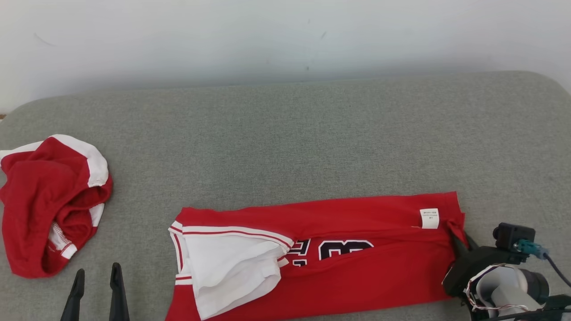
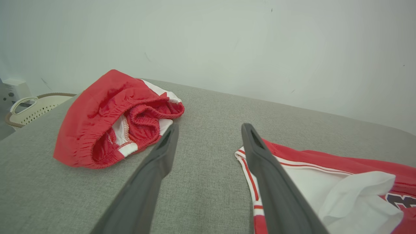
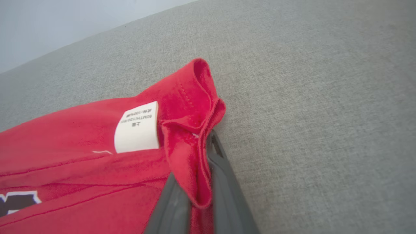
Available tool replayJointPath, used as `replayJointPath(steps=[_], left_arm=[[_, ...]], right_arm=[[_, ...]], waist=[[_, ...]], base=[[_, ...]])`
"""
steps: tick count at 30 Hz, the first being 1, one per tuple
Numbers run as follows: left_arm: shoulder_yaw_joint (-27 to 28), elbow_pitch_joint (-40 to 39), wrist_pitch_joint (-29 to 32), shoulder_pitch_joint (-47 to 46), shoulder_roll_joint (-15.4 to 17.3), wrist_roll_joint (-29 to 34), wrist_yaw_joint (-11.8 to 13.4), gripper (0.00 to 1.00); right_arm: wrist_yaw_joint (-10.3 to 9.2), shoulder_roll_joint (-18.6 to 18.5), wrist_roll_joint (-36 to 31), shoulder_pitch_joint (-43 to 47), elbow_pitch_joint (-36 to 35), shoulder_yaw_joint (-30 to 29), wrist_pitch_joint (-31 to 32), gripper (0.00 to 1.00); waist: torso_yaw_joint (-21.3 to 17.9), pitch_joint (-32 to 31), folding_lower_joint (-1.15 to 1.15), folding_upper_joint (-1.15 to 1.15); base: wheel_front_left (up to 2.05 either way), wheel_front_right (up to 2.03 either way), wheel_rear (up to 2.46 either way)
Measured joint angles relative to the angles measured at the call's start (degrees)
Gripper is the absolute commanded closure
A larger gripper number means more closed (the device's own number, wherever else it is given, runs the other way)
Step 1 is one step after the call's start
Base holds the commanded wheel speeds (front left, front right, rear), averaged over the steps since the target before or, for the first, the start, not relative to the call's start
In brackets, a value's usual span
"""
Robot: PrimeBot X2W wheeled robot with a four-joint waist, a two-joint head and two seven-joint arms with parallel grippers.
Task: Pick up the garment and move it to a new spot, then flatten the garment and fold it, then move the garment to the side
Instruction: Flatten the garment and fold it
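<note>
The garment (image 1: 357,249), a red jersey with white trim, lies folded into a long band on the grey cushion (image 1: 285,147). Its long axis runs from the right gripper (image 1: 459,240) across toward the left gripper (image 1: 97,269). The right gripper's jaws are clenched on the hem corner of the garment, just below the white label (image 1: 429,218). In the right wrist view a pleat of red cloth is pinched between the two fingers, and the full length of the band extends away to the left of the jaws. The left gripper's jaws stand released and hold nothing. In the left wrist view the white-trimmed end (image 1: 227,267) of the garment lies just beside the right-hand finger, to the right of the gap between the jaws. The bunched red shorts (image 1: 49,200) lie on the opposite side, ahead and to the left of the jaws. Judgement: the right arm has one end secured, and the free end is nearer the left arm. A fold across the long axis, or a carry to the side, calls for the left jaws to shift right onto the trimmed edge, not left onto the shorts.
</note>
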Motion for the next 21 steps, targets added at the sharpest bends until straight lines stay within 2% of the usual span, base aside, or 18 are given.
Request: replayJointPath(steps=[14, 21], left_arm=[[-0.52, 0.24, 0.00, 0.20, -0.03, -0.52, 0.64, 0.00], [-0.43, 0.30, 0.00, 0.75, -0.03, -0.68, 0.75, 0.00]], right_arm=[[0.00, -8.94, -2.11, -3.54, 0.80, -3.34, -0.47, 1.00], [0.00, -9.67, -2.50, -3.59, -0.38, -3.78, -0.48, 1.00]], waist=[[-2.28, -0.77, 0.00, 0.00], [-3.20, -1.33, 0.00, 0.00]], base=[[0.00, 0.00, 0.00], [0.00, 0.00, 0.00]])
